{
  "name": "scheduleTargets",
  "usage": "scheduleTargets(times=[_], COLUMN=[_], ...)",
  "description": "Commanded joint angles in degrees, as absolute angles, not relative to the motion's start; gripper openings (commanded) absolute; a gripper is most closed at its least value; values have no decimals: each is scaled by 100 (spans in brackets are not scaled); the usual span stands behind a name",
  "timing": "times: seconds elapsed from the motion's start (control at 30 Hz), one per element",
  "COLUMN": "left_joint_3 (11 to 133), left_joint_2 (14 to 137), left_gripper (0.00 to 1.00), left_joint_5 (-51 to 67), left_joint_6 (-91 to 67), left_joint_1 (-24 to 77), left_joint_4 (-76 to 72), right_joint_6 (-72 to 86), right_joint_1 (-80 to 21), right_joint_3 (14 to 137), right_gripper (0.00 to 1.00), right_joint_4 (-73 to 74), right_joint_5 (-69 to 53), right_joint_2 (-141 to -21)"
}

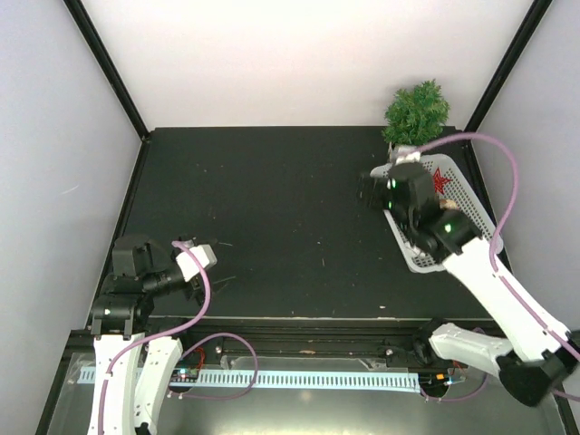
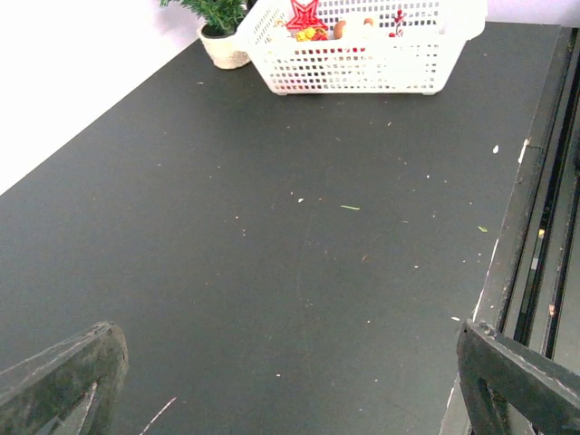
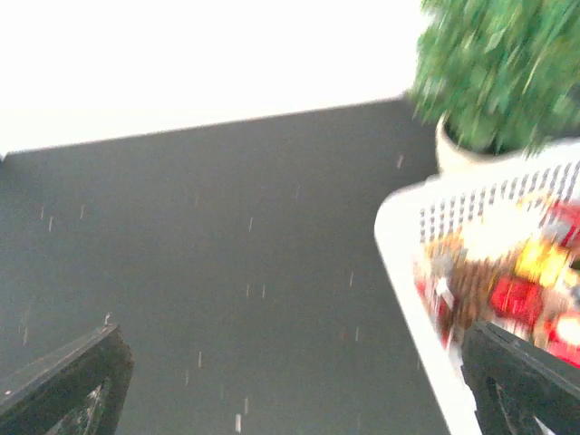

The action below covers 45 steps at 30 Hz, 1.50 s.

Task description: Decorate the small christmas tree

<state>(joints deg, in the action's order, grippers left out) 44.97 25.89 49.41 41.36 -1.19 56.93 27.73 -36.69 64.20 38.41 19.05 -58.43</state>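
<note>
Black tabletop (image 1: 272, 227) fills most of what both my wrist cameras take in. Largest on it is the white mesh basket (image 1: 467, 195), just to the right of my right gripper (image 3: 290, 399). Its left side lies by my right finger, and its long axis runs away from me toward the back wall.

At that far end, just beside the rim, stands the small christmas tree (image 1: 416, 111). It is upright in its white pot (image 3: 458, 149), ahead and to the right of these jaws. It carries no decoration that I can see.

Ornaments (image 3: 517, 272) are heaped in the basket. My right view blurs them to red and yellow, but a red star (image 2: 304, 15) shows clearly from the left side.

Both pairs of jaws are spread wide and hold nothing. From my left gripper (image 2: 285, 390) the basket and tree lie far ahead, well apart from it. My right arm is plainly the nearer of the 2. I judge the next move is a short shift rightward and down into the basket.
</note>
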Motion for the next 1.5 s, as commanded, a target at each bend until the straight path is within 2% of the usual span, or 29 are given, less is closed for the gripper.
scheduleTargets(times=[0.0, 0.17, 0.33, 0.57, 0.9, 1.03, 1.47], left_joint_3=[4543, 4534, 4520, 4485, 4600, 4643, 4641], left_joint_2=[2557, 2505, 2452, 2511, 2936, 2983, 3000], left_gripper=[99, 99, 99, 99, 99, 99, 99], left_joint_5=[4933, 4940, 4857, 4562, 3969, 3961, 3947], left_joint_6=[3982, 3986, 3893, 3588, 3150, 3176, 3173], left_joint_1=[-162, -160, -157, -31, 153, 199, 342], left_joint_4=[5537, 5537, 5459, 5229, 5053, 5117, 5109], right_joint_6=[2262, 2103, 1797, 2025, 1723, 1815, 1797], right_joint_1=[-2984, -1792, -1107, -122, 153, 197, 333], right_joint_3=[7840, 9697, 11263, 11265, 12245, 12716, 12759], right_gripper=[100, 99, 99, 93, 92, 82, 54], right_joint_4=[2981, 2957, 3315, 2417, 2155, 2285, 2239], right_joint_5=[2350, 1640, 1624, 787, 222, 196, 161], right_joint_2=[-6889, -8310, -9603, -10417, -11662, -12137, -12377])
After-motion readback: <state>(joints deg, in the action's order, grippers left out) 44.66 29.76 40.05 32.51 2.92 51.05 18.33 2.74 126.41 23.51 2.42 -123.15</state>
